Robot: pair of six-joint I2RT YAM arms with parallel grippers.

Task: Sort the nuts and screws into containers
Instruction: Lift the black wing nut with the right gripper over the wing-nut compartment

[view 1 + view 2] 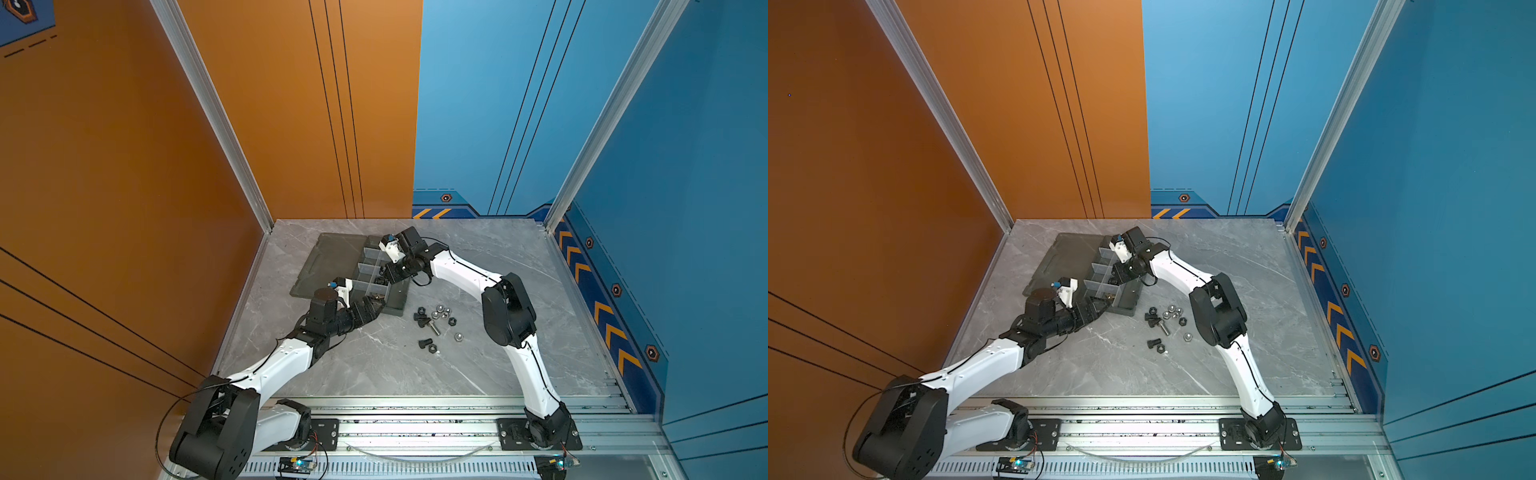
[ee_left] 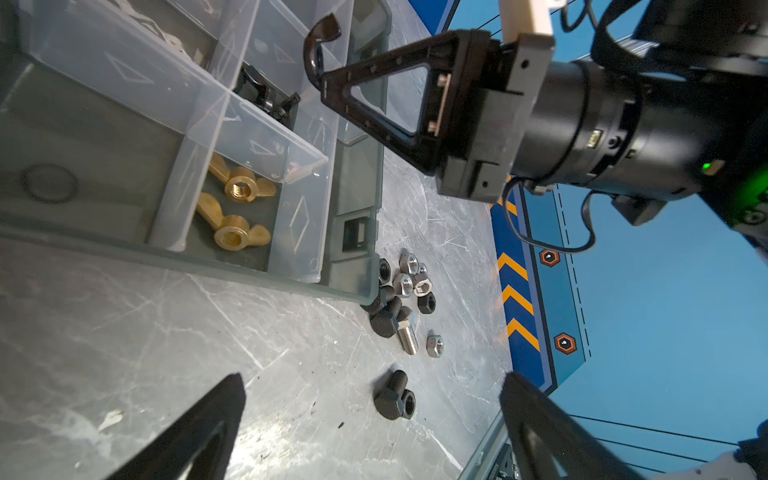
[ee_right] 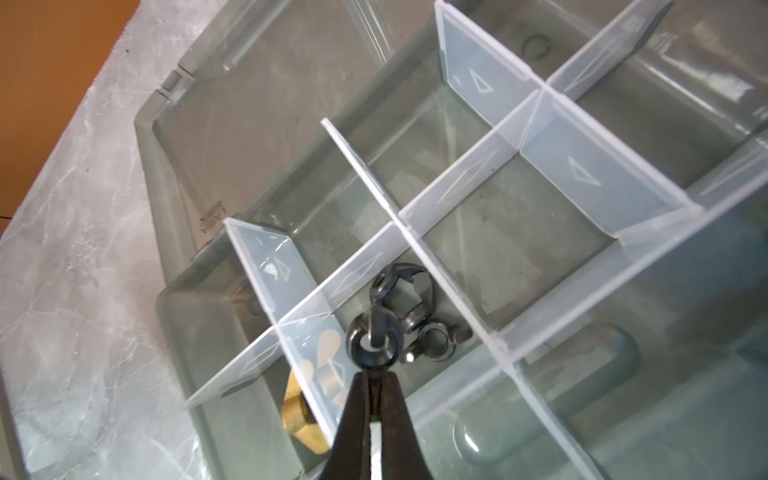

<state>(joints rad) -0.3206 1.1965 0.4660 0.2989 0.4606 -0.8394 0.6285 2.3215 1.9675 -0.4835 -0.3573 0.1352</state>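
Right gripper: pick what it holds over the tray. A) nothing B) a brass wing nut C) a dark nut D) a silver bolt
C: in the right wrist view the right gripper is shut on a dark nut, pinching its rim above the cell of the organizer tray that already has dark nuts.

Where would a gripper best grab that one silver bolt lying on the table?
Probably across the bare threaded shaft of the silver bolt, coming straight down from above. It lies flat on the table, its head tucked against a black bolt, so the shaft's two long sides are the free ones.
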